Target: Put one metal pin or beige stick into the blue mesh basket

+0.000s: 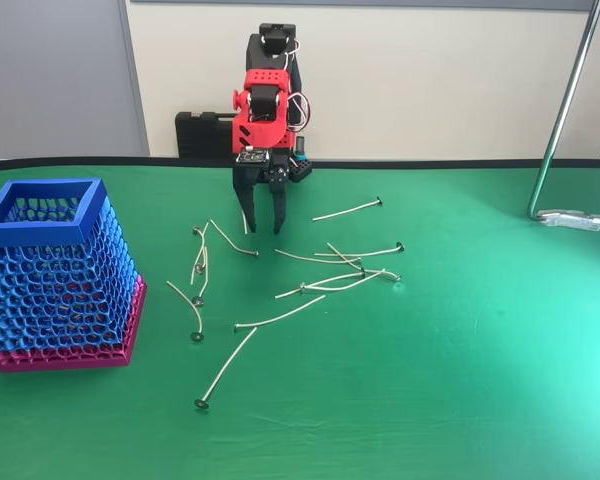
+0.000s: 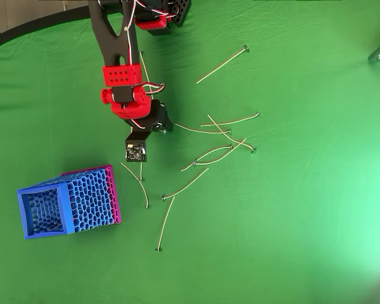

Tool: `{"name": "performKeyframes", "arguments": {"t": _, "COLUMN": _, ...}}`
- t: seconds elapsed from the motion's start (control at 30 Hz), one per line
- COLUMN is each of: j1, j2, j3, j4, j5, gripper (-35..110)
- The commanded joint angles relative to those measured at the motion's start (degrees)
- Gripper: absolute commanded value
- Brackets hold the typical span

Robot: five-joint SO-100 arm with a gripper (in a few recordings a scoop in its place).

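Several thin beige pins with small round heads lie scattered on the green cloth, among them one [image 1: 347,210] at the back right, one [image 1: 233,239] just in front of the gripper and one [image 1: 224,373] nearest the front. From above, the pins [image 2: 206,155] spread out to the right of and below the arm. The blue mesh basket [image 1: 40,235] with its pink base stands at the left; in the overhead view the basket [image 2: 88,199] is at the lower left. My gripper [image 1: 263,228] points straight down behind the pins, open, with green cloth showing between its black fingers. In the overhead view the red wrist [image 2: 130,101] covers the fingers.
A bent metal stand pole [image 1: 565,110] rises at the right, its foot [image 1: 575,217] resting on the cloth. A black box [image 1: 202,135] sits behind the arm's base by the wall. Open green cloth stretches across the front and right.
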Motion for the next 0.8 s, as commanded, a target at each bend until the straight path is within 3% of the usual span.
{"name": "performKeyframes", "arguments": {"t": 0.0, "j1": -0.4, "j2": 0.0, "j3": -0.4, "j4": -0.8, "j5": 0.4, "gripper": 22}}
{"name": "performKeyframes", "arguments": {"t": 0.77, "j1": 3.5, "j2": -3.6, "j3": -0.2, "j4": -2.2, "j5": -1.4, "gripper": 22}}
